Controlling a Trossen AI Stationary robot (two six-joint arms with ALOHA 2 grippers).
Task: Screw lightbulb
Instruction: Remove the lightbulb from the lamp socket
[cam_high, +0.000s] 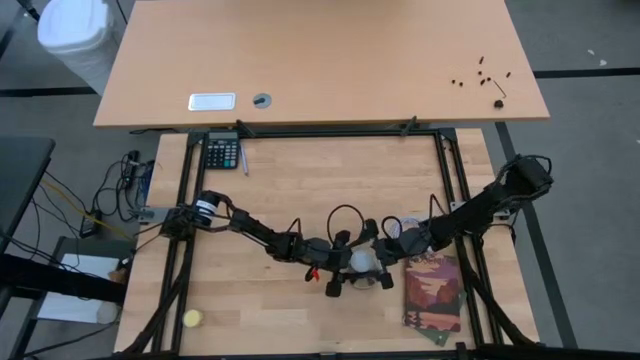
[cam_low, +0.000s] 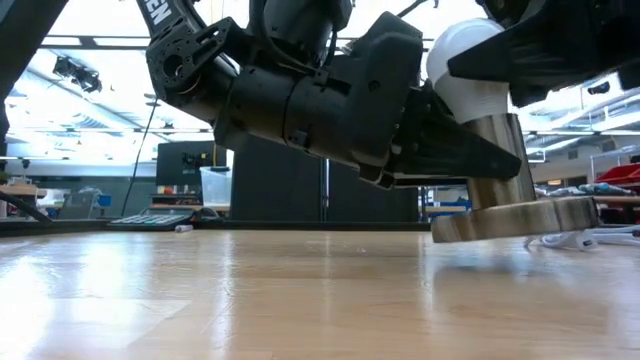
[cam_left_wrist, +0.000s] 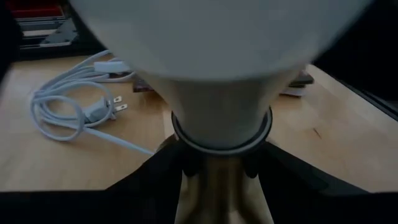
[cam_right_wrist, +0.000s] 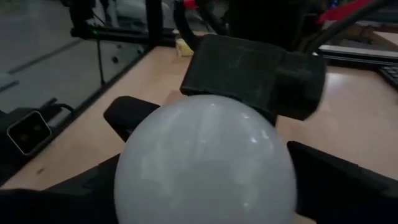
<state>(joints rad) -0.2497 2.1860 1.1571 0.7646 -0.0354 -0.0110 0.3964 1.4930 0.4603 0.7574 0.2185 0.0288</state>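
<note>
both grippers at table centre. lightbulb (cam_high: 361, 260) upright in brass socket (cam_low: 497, 160), neck seated at the collar. right gripper (cam_right_wrist: 205, 180) opening around the white globe; left gripper (cam_left_wrist: 221, 168) clamped on the socket stem. socket base disc (cam_low: 515, 220) looks tilted off the table (cam_low: 250, 290). risk: cross-threading if bulb tilts, globe slipping in the fingers, socket twisting with the bulb.

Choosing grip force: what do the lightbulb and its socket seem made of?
The lightbulb looks like frosted white glass or plastic: matte, softly glowing; which one is unclear. The socket looks like brushed metal with a brassy sheen on its stem and flat round base.
</note>
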